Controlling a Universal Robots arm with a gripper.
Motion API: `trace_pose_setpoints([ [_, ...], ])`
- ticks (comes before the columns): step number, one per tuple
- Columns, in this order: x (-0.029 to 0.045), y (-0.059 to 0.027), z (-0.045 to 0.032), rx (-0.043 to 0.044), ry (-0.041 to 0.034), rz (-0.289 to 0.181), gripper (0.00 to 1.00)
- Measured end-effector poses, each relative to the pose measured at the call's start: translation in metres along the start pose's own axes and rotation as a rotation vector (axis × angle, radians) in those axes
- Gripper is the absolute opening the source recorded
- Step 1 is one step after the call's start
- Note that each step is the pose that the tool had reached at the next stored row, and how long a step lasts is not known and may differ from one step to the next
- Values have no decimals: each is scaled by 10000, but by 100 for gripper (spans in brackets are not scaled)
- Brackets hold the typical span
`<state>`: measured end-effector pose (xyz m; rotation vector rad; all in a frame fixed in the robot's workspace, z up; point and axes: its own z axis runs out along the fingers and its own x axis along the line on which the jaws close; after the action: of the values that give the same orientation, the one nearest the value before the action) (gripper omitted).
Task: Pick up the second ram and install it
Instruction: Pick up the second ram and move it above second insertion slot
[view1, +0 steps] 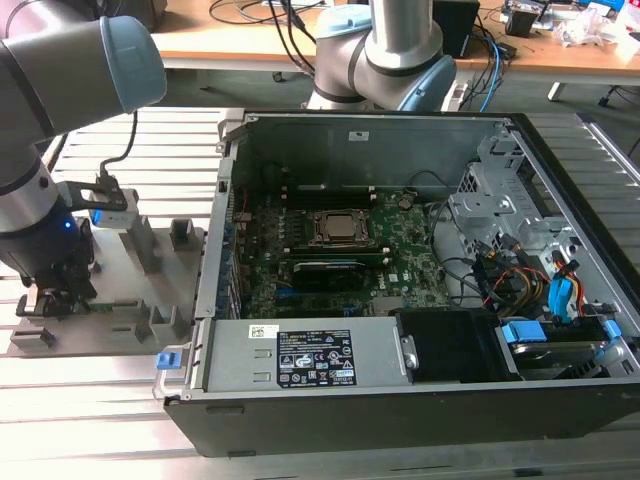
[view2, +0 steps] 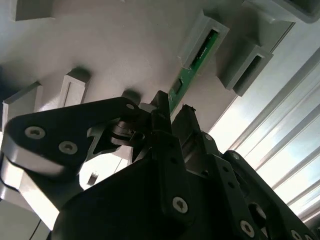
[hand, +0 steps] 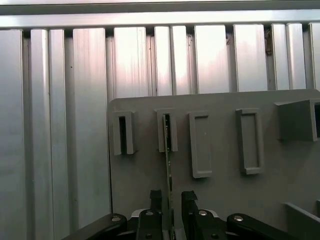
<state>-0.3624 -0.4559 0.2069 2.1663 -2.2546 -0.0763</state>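
Slatted metal table (hand: 130, 65) carrying a grey fixture plate (hand: 225, 210) with upright slotted holders. The gripper (hand: 171, 196) stood low over the plate, its 2 fingers (hand: 156, 197) spread, 1 on each flat face of the second ram (hand: 169, 165), with narrow gaps showing in the first wrist view. The stick stood on edge, its far end seated in a holder (hand: 174, 131) ahead of the fingertips, a pose that left both faces free for a pinch. The open computer case (view1: 400, 400) lay well apart from the gripper, so installation appeared not begun.

The jaws hang over the grey fixture (view1: 112, 306) (beside the open computer case (view1: 450, 412)).
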Motion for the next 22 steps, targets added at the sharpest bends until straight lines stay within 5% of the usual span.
trace_pose_setpoints([
  [3,4,-3,64,-2,2,-1,30],
  [10,3,-3,66,-1,1,-1,29],
  [13,4,-3,66,-1,2,-1,14],
  [22,4,-3,68,-1,1,-1,14],
])
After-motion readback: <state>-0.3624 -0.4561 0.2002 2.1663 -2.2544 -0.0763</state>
